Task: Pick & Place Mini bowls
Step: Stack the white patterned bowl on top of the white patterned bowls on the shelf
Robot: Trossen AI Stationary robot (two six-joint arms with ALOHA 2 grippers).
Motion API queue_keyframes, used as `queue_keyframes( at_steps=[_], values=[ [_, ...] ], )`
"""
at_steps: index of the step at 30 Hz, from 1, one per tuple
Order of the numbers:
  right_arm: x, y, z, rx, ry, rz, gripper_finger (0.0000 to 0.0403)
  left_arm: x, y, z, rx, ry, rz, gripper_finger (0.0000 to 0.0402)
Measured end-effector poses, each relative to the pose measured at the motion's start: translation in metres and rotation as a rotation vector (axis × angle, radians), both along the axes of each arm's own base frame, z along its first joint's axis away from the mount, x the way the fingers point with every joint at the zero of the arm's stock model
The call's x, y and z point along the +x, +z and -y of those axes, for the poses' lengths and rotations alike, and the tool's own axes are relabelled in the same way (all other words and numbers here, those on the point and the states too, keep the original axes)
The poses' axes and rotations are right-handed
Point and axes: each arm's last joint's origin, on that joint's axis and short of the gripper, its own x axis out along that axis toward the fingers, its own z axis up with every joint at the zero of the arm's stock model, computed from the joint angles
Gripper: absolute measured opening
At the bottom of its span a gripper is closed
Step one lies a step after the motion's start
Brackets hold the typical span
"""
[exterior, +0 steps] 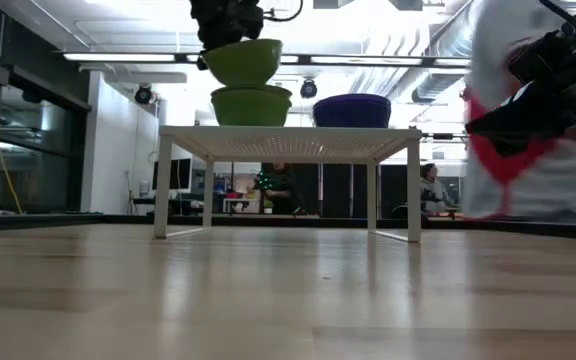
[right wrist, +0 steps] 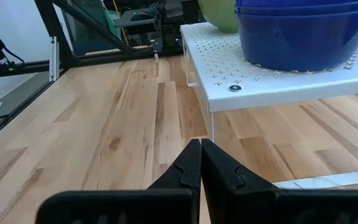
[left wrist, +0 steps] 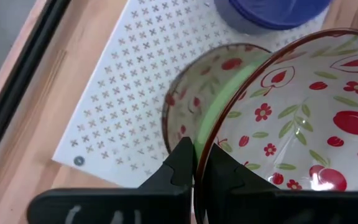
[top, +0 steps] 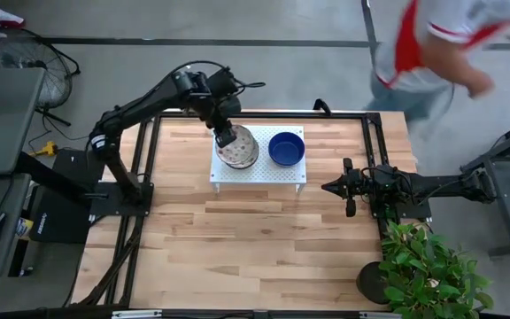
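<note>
My left gripper is shut on a mini bowl, cream with red flowers inside and green outside. It hangs right over a like bowl that stands on the white perforated rack. In the low view the held bowl is just above the lower one; whether they touch, I cannot tell. Blue mini bowls are stacked on the rack's right part. My right gripper waits shut near the table's right edge, its fingers holding nothing. My left gripper pinches the held bowl's rim with one finger inside the bowl and one outside. The fingers come slanting down from the table's far left. The bowl sits nearly upright below them, its mouth up.
A potted plant stands at the table's near right corner. A person moves past beyond the far right corner. Bare wooden tabletop lies in front of the rack.
</note>
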Motion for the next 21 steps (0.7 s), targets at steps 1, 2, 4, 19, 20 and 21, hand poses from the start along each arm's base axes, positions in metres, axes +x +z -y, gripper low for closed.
queue_keyframes(
  at_steps=[1,2,4,19,20,21],
  values=[
    [0.000,0.000,0.000,0.000,0.000,0.000,0.0000,0.002,-0.001,-0.001,-0.002,-0.005,-0.006,0.0006],
    [0.000,0.000,0.000,0.000,0.000,0.000,0.0000,0.002,-0.002,-0.004,-0.002,-0.007,-0.015,0.0006],
    [0.000,0.000,0.000,0.000,0.000,0.000,0.0000,0.002,-0.006,-0.006,-0.018,-0.019,-0.059,0.0006],
    [0.000,0.000,0.000,0.000,0.000,0.000,0.0000,0.009,-0.007,-0.008,-0.015,-0.037,-0.025,0.0006],
    [0.000,0.000,0.000,0.000,0.000,0.000,0.0000,0.011,-0.009,-0.009,-0.018,-0.037,-0.030,0.0006],
    [0.000,0.000,0.000,0.000,0.000,0.000,0.0000,0.013,-0.012,-0.010,-0.023,-0.037,-0.036,0.0006]
  ],
)
